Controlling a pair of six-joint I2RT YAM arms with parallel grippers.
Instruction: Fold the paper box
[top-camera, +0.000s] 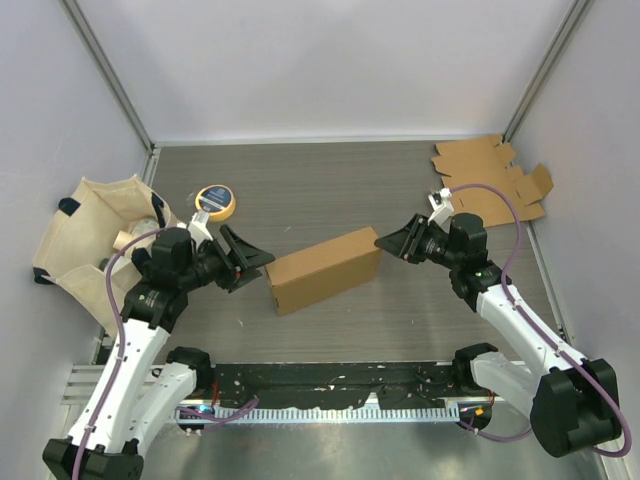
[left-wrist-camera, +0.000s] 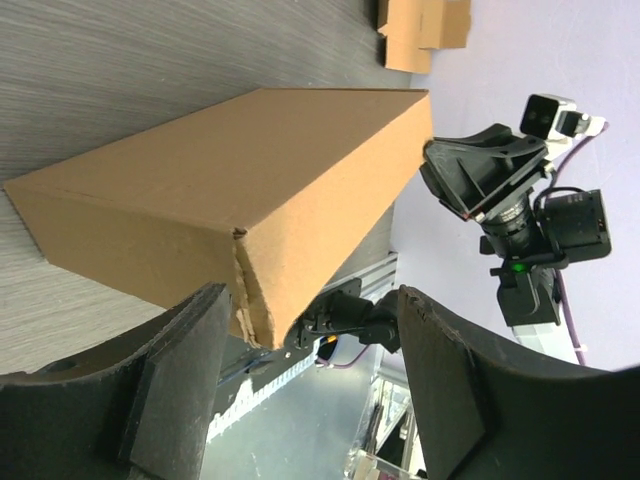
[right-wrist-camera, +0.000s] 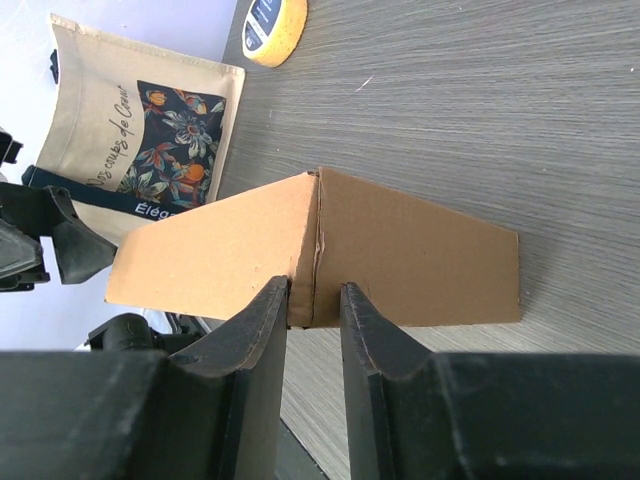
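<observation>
Bright, even overhead light fills the scene; the paper box (top-camera: 323, 270) casts only a faint shadow, while the right gripper (right-wrist-camera: 315, 290) looms dark and soft close-up.

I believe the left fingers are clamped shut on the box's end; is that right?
Not quite: the left wrist view shows the left fingers standing open at the box's end, not clamped shut on it.

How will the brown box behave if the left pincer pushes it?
Probably light, so the cardboard box would slide or pivot about the right pincer pinching its end. Flat faces: unlikely to roll. Its frayed corner seam suggests thin walls that may dent.
</observation>
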